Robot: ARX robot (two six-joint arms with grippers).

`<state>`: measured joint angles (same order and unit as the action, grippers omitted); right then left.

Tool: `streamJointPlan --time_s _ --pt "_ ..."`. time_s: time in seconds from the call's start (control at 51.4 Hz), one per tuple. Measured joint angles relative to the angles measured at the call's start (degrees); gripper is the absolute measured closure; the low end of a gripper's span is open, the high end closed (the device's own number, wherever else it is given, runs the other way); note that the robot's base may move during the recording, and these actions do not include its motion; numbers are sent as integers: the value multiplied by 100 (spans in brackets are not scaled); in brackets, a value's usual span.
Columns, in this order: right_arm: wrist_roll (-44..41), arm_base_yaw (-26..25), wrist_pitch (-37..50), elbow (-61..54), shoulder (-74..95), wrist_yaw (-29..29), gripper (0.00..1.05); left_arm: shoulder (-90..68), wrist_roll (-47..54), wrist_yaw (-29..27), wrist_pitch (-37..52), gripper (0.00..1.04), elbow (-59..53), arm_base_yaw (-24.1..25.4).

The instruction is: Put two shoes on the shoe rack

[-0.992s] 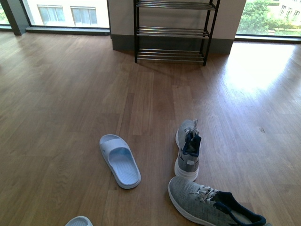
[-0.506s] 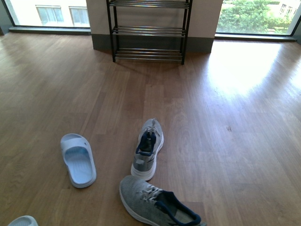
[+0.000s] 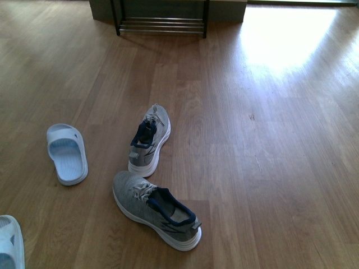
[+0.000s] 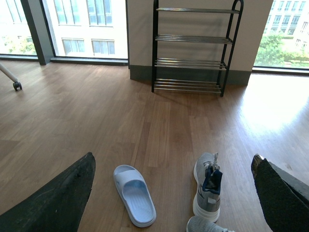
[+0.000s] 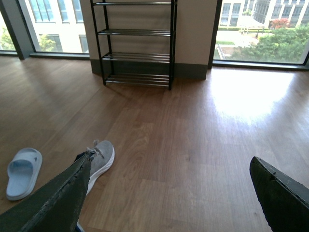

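Okay, left hand (image 4: 173,159) and right hand (image 5: 170,159) both hang open, empty. I'd pinch the lower-centre shoe (image 3: 154,208) by its navy collar first; rack (image 3: 161,22) is top-centre.

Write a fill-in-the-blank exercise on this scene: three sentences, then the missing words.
1. The farther grey knit lace-up sneaker and the nearer one both lie on the wooden ____.
2. The black-framed shoe rack with chrome bars holds ____ shoes.
3. In the front view, a pale plastic slide sandal lies to the ____ of the sneakers.
Missing words: floor; no; left.
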<state>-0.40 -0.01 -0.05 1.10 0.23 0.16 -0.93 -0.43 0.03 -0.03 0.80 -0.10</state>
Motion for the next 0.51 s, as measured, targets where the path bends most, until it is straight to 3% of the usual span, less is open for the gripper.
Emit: streamJointPlan --time_s 0.058,0.097,0.136,0.214,0.292,0.506 --pt "2 0 -2 0 0 0 9 -81 -210 -179 -116 9 35 -44" --pt "2 0 -2 0 0 0 9 -612 -1165 -929 -841 9 372 -249" --pt "2 0 -2 0 -2 -2 9 -1578 -2387 -1054 -765 9 643 -238" --pt "0 0 -2 0 0 -13 9 -3394 -4478 -505 236 9 1012 -125" --pt "2 0 0 0 0 -11 9 -5184 -5665 48 1300 9 1512 -122" --pt "0 0 -2 0 0 -13 9 -9608 -6061 879 2371 9 3193 -372"
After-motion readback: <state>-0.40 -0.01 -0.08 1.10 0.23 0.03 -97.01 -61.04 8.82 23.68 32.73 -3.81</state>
